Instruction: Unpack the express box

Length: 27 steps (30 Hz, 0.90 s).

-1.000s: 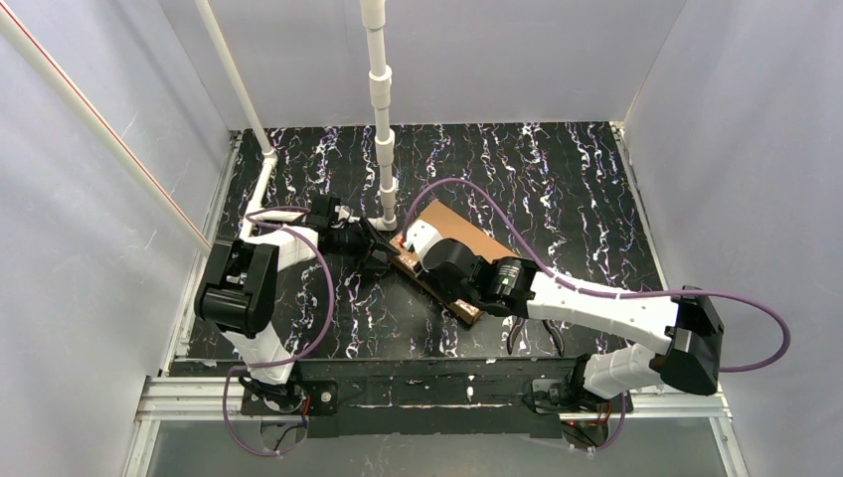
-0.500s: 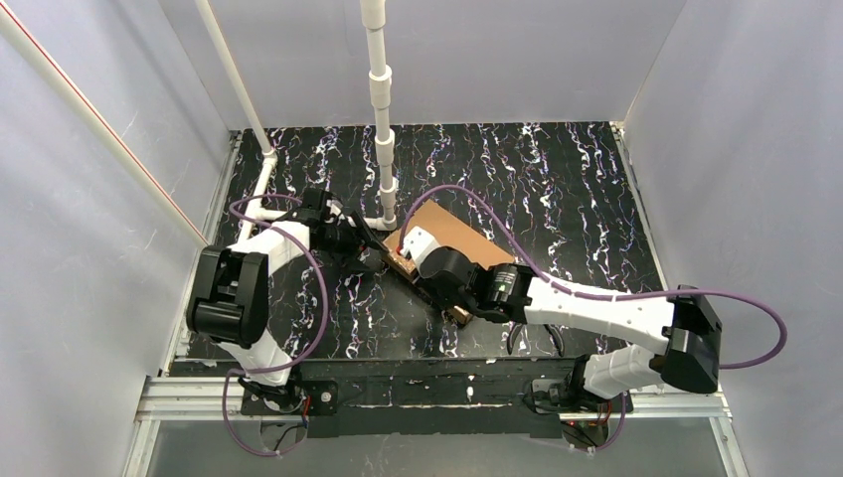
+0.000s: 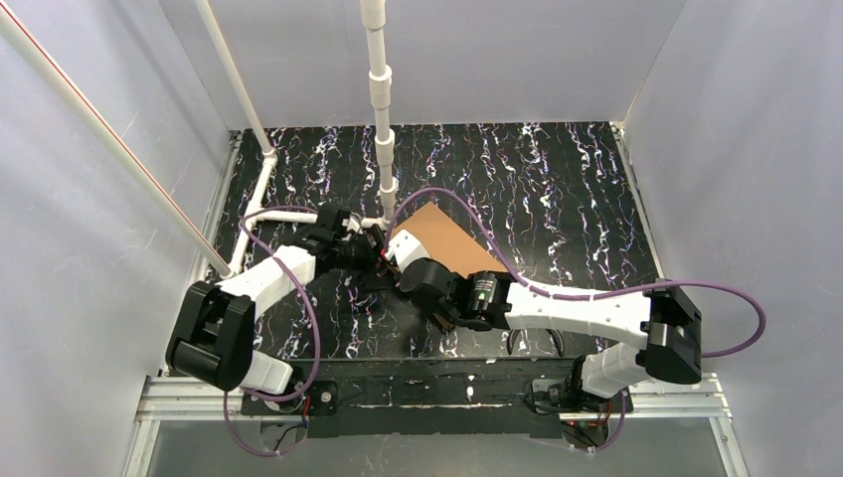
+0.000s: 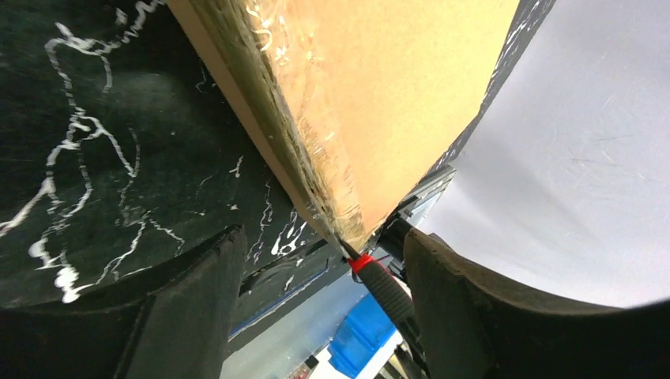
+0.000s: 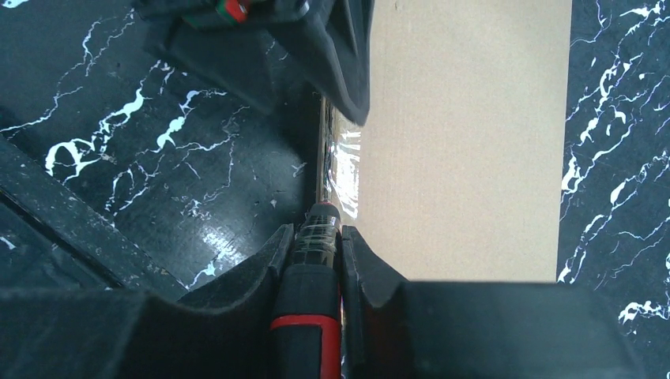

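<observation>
You see the express box (image 3: 442, 234) lying flat near the middle of the table (image 3: 557, 179). Your right gripper (image 5: 316, 237) is clamped on a black tool (image 5: 314, 272) at the box's taped edge. Your left gripper (image 4: 320, 246) stands wide apart beside it.

Right claw (image 5: 318, 237) clamping red-banded tool (image 5: 309, 304), tip at express box (image 5: 466, 142) seam (taped)

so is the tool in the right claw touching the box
Touching: the right wrist view shows the tool tip against the taped edge of the box.
</observation>
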Tool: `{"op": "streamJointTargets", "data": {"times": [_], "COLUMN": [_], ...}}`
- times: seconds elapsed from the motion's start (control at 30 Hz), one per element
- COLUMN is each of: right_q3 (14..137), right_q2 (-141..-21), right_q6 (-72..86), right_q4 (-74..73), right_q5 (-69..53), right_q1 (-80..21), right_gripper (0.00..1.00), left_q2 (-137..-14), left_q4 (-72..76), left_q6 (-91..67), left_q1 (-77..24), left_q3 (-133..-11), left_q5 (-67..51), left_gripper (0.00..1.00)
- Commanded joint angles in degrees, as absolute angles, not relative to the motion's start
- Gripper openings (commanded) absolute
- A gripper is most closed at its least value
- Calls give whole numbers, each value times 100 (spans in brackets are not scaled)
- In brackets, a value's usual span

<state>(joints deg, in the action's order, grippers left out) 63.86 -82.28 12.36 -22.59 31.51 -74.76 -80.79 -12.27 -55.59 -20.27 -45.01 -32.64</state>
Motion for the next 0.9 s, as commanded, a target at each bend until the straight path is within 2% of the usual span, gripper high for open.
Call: {"op": "streamJointTargets", "data": {"times": [0.0,0.17,0.4,0.87], "right_q3": [6697,6612,5976,5561], "right_q2": [-8227,-8182,-7643,-7072], "right_q6": [1441,1460,1279,1404], "right_q4": [-1958,-2015,-1728,-2335], "right_q5": [3513,3591,3425,3241], "right_q1": [-7637,-7739,-7905,-7954], "right_gripper": [1,1,1,1], "left_q2": [-8238,-8496,-8818,-9266], "left_q4": [-459,-414,-733,-593], "left_q6": [-6143,-5960,-5603,-5344], "left_q1": [-2241,-2245,-2225,-1869], "left_q3": [-4197,-4202,-4324,-4157], "left_q5": [-3247,-2829,-2378,-2147], "left_gripper": [68,60,58,53]}}
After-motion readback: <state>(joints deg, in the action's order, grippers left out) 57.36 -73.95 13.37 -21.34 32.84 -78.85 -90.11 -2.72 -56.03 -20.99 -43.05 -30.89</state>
